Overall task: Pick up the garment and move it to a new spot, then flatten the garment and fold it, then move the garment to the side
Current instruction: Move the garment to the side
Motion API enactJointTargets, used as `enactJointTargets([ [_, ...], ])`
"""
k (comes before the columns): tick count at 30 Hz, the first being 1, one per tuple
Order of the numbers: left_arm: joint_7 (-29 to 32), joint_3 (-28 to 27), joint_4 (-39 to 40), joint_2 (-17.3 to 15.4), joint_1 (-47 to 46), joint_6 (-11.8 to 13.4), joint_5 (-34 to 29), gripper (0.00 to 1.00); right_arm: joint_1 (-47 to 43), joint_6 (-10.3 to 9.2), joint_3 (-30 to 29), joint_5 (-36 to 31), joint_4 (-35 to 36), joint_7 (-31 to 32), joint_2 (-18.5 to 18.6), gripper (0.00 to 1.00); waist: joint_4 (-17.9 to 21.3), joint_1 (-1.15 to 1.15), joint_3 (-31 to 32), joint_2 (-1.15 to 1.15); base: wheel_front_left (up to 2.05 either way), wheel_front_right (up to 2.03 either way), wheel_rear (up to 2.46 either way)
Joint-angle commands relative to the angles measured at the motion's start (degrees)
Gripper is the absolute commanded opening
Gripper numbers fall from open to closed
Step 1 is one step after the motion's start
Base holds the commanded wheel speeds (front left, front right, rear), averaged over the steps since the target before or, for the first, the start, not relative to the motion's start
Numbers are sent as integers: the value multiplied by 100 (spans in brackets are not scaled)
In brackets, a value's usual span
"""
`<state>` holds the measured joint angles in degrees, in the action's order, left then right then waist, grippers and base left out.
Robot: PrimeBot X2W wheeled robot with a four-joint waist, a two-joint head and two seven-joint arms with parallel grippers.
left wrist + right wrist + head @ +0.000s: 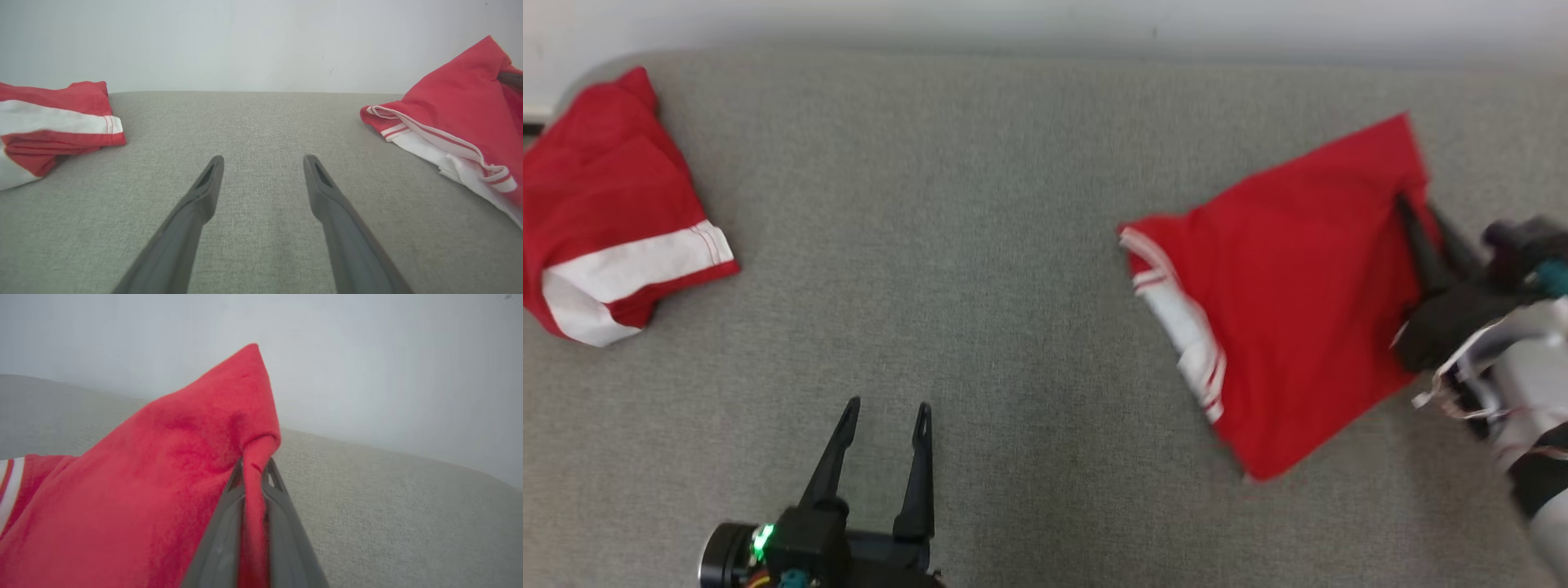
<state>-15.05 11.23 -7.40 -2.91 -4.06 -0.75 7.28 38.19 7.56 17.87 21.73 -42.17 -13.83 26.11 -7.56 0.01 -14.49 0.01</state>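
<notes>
Right claw (pixel 254 466) pinched shut on the far corner of the red garment (pixel 1290 286), which lies on the table's (pixel 980 245) right side. Left claw (pixel 888 404) spread wide, holding nothing, near the middle.

We see the second red garment (pixel 605 204) cut by the head view's left edge; the right gripper (pixel 1417 206) is blurred, its forearm (pixel 1527 367) cropped; the garment (pixel 143 490) spills past the right wrist view's bottom.

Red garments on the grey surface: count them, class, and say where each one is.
2. On the grey surface, the bunched garment lies far left; the flatter garment is at the right, its edge pinched by the right gripper.
</notes>
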Motion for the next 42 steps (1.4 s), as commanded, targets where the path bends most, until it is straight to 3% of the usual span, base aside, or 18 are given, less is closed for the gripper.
enactJointTargets([
  [1,-18,48,78,4,-162,8,57,100,196,-17,45,17,-5,34,196,0,14,-1,-475,-1,0,0,0],
  [3,-18,130,241,3,-361,22,48,100,569,-17,77,51,45,106,683,0,44,-1,-808,-1,0,0,0],
  [15,-18,326,999,1,-1117,-90,-240,100,1560,-17,20,129,338,463,2251,0,505,-1,-1860,-1,0,0,0],
  [31,-18,262,1619,-2,-1389,-260,-539,100,2068,-17,-349,-174,475,878,3453,0,749,-1,-2528,-1,0,0,0],
  [42,-17,276,1803,0,-1444,-258,-607,100,2296,-17,-430,-240,441,1028,3782,0,795,-1,-2673,-1,0,0,0],
])
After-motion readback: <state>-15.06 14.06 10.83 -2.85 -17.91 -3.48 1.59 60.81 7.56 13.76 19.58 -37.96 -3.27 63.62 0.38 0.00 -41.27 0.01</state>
